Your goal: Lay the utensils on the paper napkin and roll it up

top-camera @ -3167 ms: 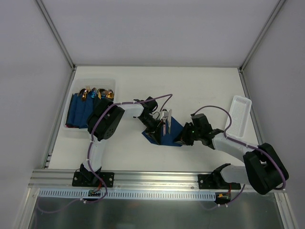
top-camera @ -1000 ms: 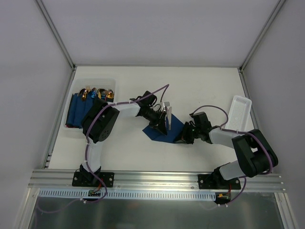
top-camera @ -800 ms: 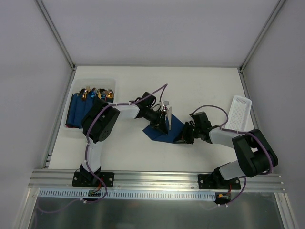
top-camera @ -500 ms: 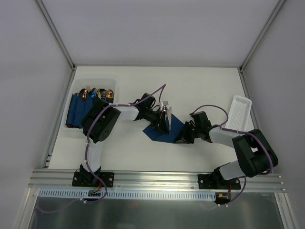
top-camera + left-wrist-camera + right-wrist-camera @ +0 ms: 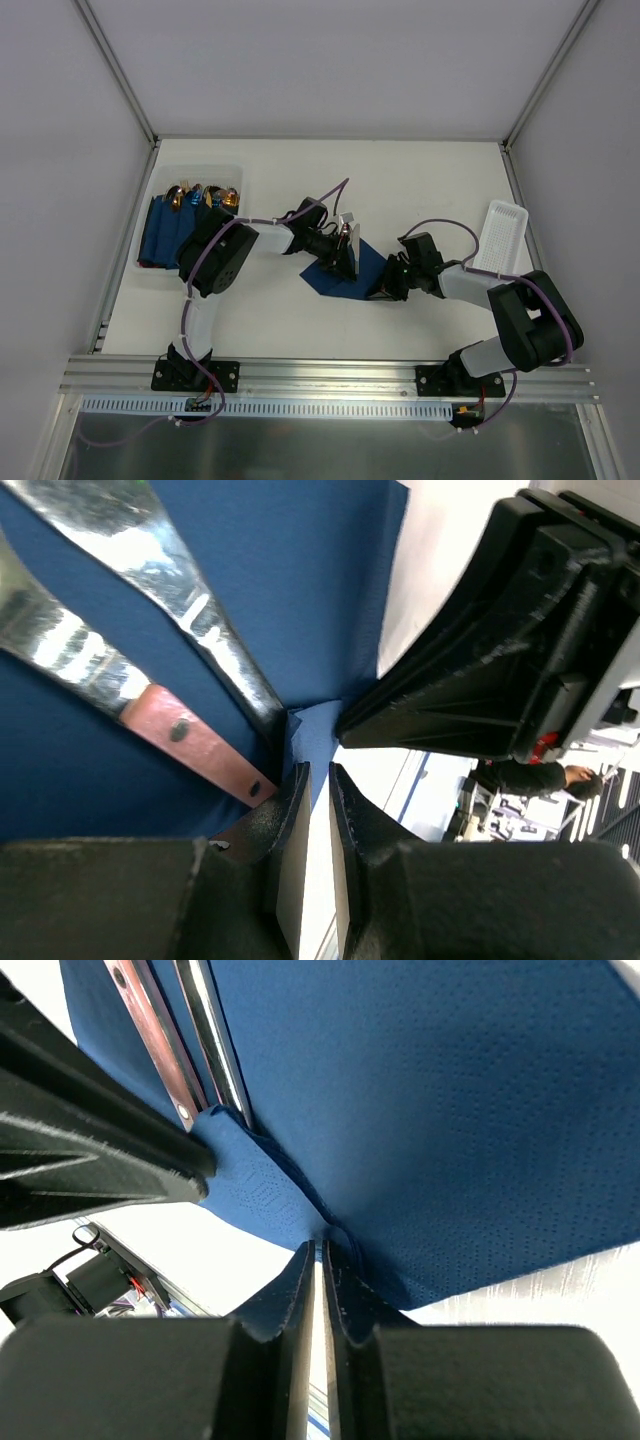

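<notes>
The paper napkin (image 5: 335, 283) lies on the table (image 5: 400, 180) between my two arms, and the utensils (image 5: 349, 238) lie side by side on it, toward its far end. My left gripper (image 5: 315, 775) is at a folded-up edge of the napkin just beside the utensils' ends, with my right gripper (image 5: 320, 1250) at the same fold, close opposite. A bin (image 5: 232, 172) holding rolled bundles (image 5: 165, 232) sits at the table's far left, and a tray (image 5: 502, 238) at its right edge.

Lab booth: white walls (image 5: 330, 60), aluminium rail (image 5: 330, 375)

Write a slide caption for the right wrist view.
Right gripper pinching the near edge of the paper napkin, which curls up over the ends of the utensils.
</notes>
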You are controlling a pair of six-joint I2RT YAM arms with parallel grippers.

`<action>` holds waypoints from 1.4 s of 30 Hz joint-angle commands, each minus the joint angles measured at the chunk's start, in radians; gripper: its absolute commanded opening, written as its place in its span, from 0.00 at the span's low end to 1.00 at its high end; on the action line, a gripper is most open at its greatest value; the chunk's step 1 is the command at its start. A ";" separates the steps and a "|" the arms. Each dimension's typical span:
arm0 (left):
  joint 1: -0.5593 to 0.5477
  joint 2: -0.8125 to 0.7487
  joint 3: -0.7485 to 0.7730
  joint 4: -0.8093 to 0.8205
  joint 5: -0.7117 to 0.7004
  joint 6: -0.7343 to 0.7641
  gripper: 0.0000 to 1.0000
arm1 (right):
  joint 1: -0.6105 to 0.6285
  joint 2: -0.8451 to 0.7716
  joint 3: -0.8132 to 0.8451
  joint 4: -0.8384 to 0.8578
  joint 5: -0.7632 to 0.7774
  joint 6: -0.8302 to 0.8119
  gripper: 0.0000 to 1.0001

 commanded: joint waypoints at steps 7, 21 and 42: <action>0.006 0.041 0.001 0.009 -0.036 -0.008 0.13 | -0.009 -0.079 0.018 -0.070 0.030 -0.022 0.17; 0.013 0.049 0.007 -0.003 -0.029 0.001 0.13 | -0.206 -0.358 -0.052 -0.176 0.088 -0.030 0.46; 0.016 0.065 0.026 -0.020 -0.023 0.004 0.13 | -0.286 -0.020 -0.026 -0.006 0.041 -0.090 0.55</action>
